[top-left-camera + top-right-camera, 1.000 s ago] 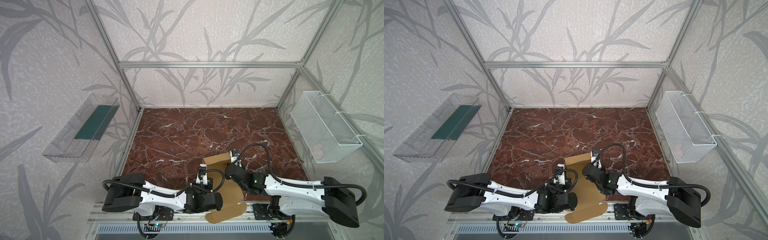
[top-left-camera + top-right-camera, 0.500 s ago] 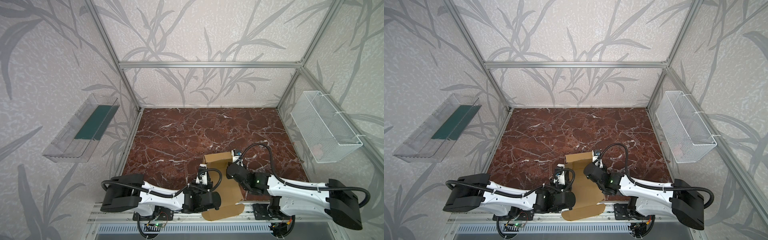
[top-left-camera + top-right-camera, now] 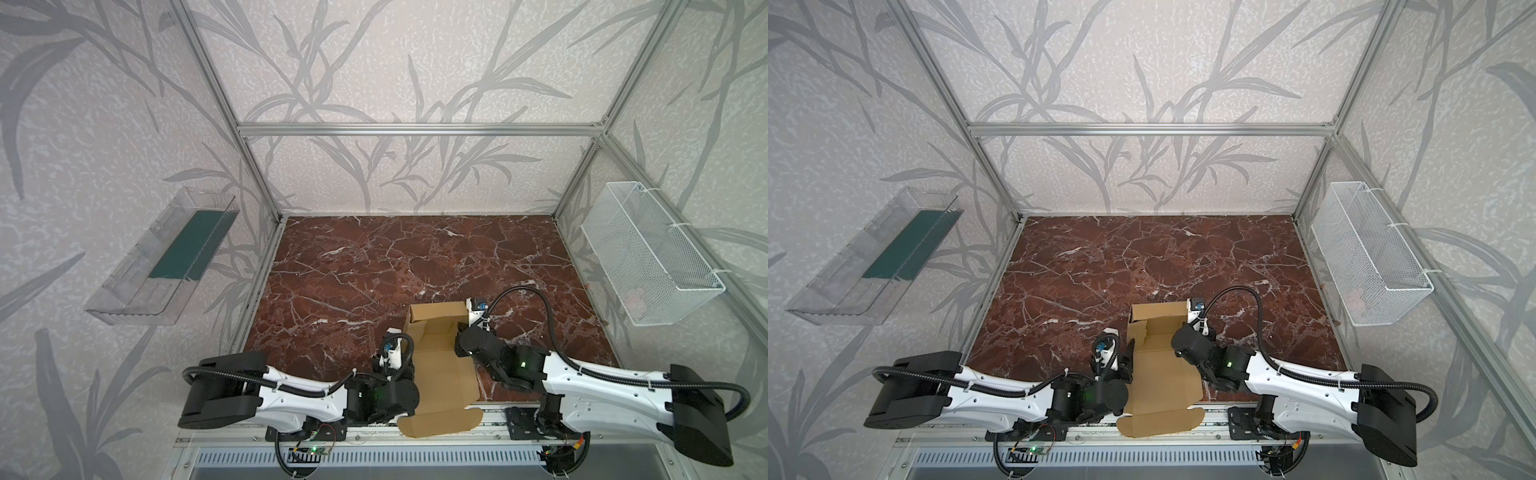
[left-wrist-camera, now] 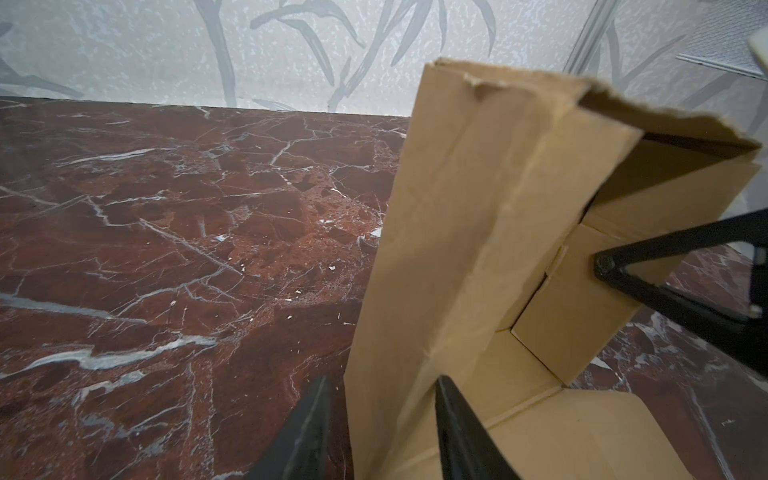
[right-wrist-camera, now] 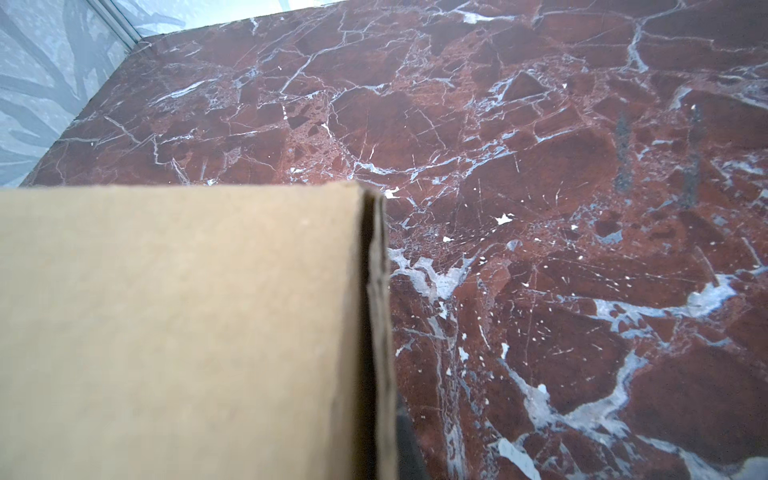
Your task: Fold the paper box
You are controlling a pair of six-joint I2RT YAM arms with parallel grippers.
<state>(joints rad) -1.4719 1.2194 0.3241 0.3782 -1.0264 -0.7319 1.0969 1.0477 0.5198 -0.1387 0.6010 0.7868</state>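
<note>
Box [image 3: 442, 374], half folded, sits at the bench's [image 3: 353, 270] near edge.
Left gripper [image 4: 384, 419] stands parted astride the raised left wall; right gripper [image 4: 600, 264], closed, noses the right wall. Card looks light, stiff, springy; best pinched at wall rims.

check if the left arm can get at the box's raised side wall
Probably yes: in the left wrist view the left gripper is open, its fingers either side of the paper box's upright wall, nothing else in the way.
</note>
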